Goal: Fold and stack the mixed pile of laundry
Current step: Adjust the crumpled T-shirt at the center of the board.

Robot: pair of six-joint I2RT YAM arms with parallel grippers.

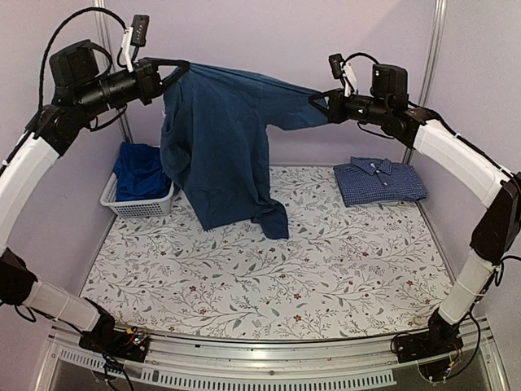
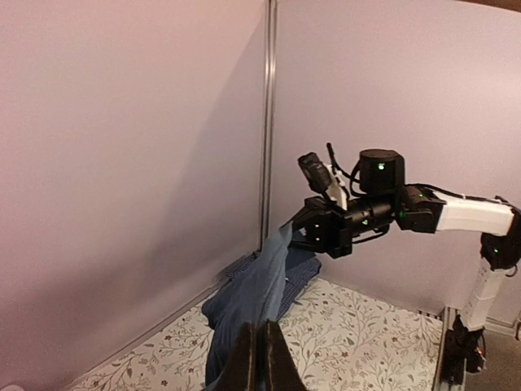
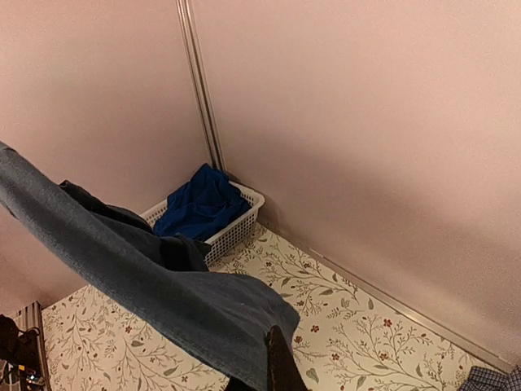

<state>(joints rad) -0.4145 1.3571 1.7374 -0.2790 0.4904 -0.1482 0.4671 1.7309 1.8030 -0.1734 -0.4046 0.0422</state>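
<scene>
A dark navy T-shirt (image 1: 216, 138) hangs stretched in the air between both grippers, its lower hem trailing onto the table. My left gripper (image 1: 173, 70) is shut on its upper left edge; in the left wrist view the fingers (image 2: 273, 358) pinch the cloth (image 2: 256, 281). At the shirt's right end my right gripper (image 1: 317, 101) is shut on a sleeve, and one finger (image 3: 281, 366) shows beside the fabric (image 3: 146, 277). A folded blue checked shirt (image 1: 378, 181) lies at the back right. A royal-blue garment (image 1: 138, 171) sits in the basket.
The white mesh basket (image 1: 140, 209) stands in the back left corner against the wall; the right wrist view shows the basket (image 3: 236, 234) too. The floral table cover (image 1: 326, 277) stretches across the front. Walls close off the left, back and right.
</scene>
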